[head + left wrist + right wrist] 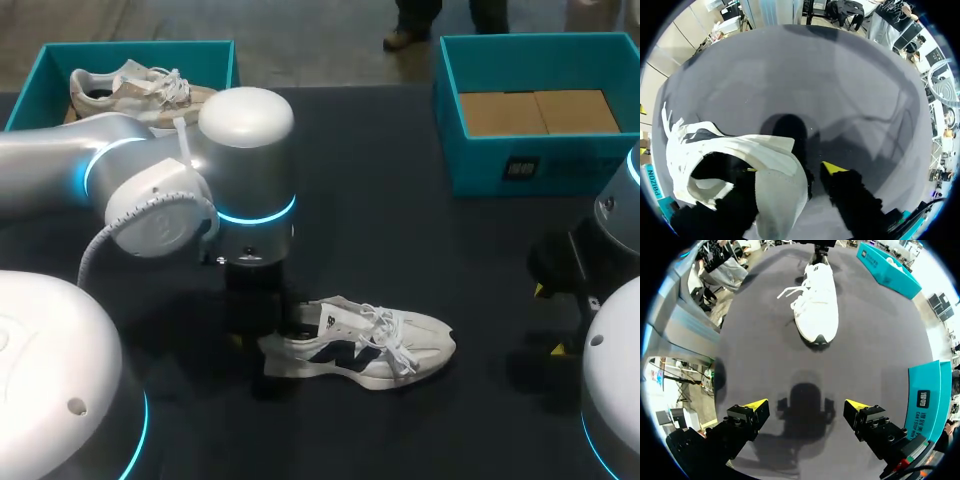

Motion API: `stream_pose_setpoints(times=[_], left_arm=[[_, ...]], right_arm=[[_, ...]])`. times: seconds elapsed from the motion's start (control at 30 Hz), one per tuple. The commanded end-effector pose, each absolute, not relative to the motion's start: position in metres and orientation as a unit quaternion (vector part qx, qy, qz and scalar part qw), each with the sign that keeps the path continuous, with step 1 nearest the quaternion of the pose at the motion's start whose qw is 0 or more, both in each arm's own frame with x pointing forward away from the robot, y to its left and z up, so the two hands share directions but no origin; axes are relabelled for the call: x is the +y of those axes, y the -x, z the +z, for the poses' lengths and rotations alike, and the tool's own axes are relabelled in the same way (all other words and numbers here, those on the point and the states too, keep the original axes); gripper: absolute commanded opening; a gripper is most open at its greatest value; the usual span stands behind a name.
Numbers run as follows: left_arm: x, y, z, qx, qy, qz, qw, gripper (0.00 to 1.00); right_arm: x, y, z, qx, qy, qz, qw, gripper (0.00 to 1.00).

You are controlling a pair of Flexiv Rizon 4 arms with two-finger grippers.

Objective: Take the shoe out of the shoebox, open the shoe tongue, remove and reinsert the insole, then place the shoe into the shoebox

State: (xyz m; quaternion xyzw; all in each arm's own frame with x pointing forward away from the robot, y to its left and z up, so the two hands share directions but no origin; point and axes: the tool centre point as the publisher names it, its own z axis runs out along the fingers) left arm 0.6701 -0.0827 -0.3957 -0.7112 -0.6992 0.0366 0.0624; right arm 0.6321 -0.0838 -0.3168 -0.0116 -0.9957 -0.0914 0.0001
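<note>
Shoe (365,345): white upper, dark navy side marks, white laces, off-white sole. Table (400,230): black, plain. Right shoebox (580,160): teal with a small dark label, tan cardboard inside. Left shoebox (100,55): teal. It holds a second shoe (130,90), beige and white. Left arm (150,180): silver-white with glowing blue rings. Right end effector (806,405): black with yellow tips.

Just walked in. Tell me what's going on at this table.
The white shoe lies on its sole on the table, not in a box. The left gripper is down at its heel, open, one finger inside the collar and one outside. The right gripper hangs open over bare table to the right, holding nothing. The right box holds only cardboard; the left box holds another shoe.
</note>
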Motion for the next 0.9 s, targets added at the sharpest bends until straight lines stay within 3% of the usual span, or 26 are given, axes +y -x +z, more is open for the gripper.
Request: stream_pose_setpoints(times=[0.03, 0.4, 0.9], left_arm=[[-0.077, -0.666, -0.385, -0.700, 0.711, 0.041, 0.051, 1.00], [-0.071, -0.657, -0.338, -0.719, 0.692, 0.052, 0.024, 1.00], [-0.033, -0.644, -0.287, -0.801, 0.563, 0.199, 0.044, 1.00]], right_arm=[[-0.084, -0.630, -0.317, -0.996, 0.012, -0.091, -0.001, 1.00], [-0.084, -0.630, -0.317, -0.996, 0.012, -0.091, -0.001, 1.00], [-0.084, -0.630, -0.317, -0.996, 0.012, -0.091, -0.001, 1.00]])
